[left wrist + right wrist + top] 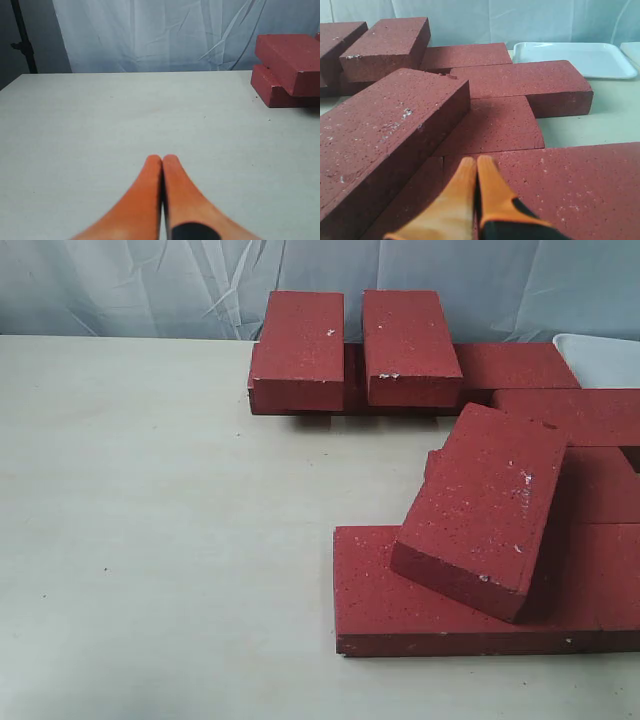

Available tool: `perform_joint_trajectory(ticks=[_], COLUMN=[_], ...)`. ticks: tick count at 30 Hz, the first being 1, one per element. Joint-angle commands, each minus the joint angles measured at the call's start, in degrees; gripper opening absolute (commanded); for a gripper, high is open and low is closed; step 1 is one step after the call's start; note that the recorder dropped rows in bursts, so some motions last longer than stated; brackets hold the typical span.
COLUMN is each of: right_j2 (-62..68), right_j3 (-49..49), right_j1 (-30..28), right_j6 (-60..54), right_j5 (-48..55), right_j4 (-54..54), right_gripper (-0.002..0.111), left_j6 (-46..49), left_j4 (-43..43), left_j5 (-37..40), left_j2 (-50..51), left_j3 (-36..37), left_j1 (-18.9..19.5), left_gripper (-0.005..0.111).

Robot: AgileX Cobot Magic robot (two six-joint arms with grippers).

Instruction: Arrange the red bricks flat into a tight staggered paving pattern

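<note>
Pale table (pixel 150 540), open room left, red bricks (pixel 480 510) reaching right edge

About nine red bricks (pixel 480 505) can be counted, though overlaps leave the tally unsure. Two sit stacked on others beyond the right claw (pixel 477 160), one leans tilted just beside it, and the rest lie flat. One white tray (pixel 575 57) lies farther beyond that claw. One worktop (pixel 150 540) carries them. The left claw (pixel 162 159) makes two claws.
</note>
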Motion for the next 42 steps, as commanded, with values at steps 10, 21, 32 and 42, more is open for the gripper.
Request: perform_joint_trajectory(ticks=[10, 21, 32, 42], right_j2=[-0.4, -0.4, -0.4, -0.4], right_j3=[0.4, 0.4, 0.4, 0.4], right_j1=[-0.3, -0.3, -0.3, -0.3], right_j6=[-0.1, -0.1, -0.1, -0.1], right_j5=[-0.6, -0.6, -11.0, -29.7], right_j4=[-0.1, -0.1, -0.1, -0.1], right_gripper=[-0.001, -0.001, -0.001, -0.001], left_j6=[0.0, 0.0, 0.0, 0.0], left_j4=[0.1, 0.1, 0.1, 0.1], left_j5=[-0.7, -0.7, -0.7, -0.7], left_j2=[-0.4, -0.4, -0.4, -0.4], left_j3=[0.3, 0.3, 0.3, 0.3], left_j1=[0.0, 0.0, 0.0, 0.0], left_gripper=[0.000, 0.000, 0.000, 0.000])
